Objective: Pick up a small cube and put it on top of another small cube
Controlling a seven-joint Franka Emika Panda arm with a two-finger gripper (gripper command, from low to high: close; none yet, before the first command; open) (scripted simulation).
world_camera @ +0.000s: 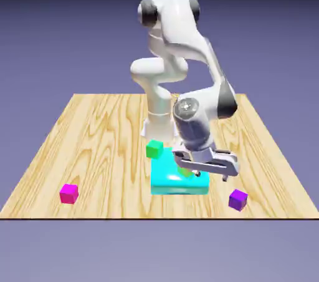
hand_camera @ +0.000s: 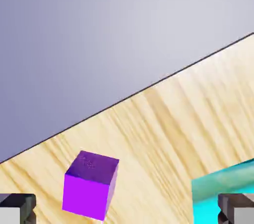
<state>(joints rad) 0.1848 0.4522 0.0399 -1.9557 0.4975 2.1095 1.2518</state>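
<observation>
The small dark purple cube (world_camera: pixel 237 199) rests on the wooden table near its front edge, to the exterior view's right. My gripper (world_camera: pixel 212 176) hangs open just above and to the left of it, over the right end of the flat cyan block (world_camera: pixel 168 181). In the hand view the purple cube (hand_camera: pixel 91 184) shows ahead, left of the middle between my grey fingertips (hand_camera: pixel 17 209), apart from both; the gripper (hand_camera: pixel 127 212) holds nothing. The yellow cube is mostly hidden behind my hand; only a yellowish sliver (world_camera: pixel 186 172) shows on the cyan block.
A small green cube (world_camera: pixel 154 148) stands behind the cyan block's left end. A pink-magenta cube (world_camera: pixel 68 193) lies near the front left of the table (world_camera: pixel 99 137). The table's front edge (hand_camera: pixel 124 100) runs close beyond the purple cube. The cyan block's corner (hand_camera: pixel 218 188) is by my right fingertip.
</observation>
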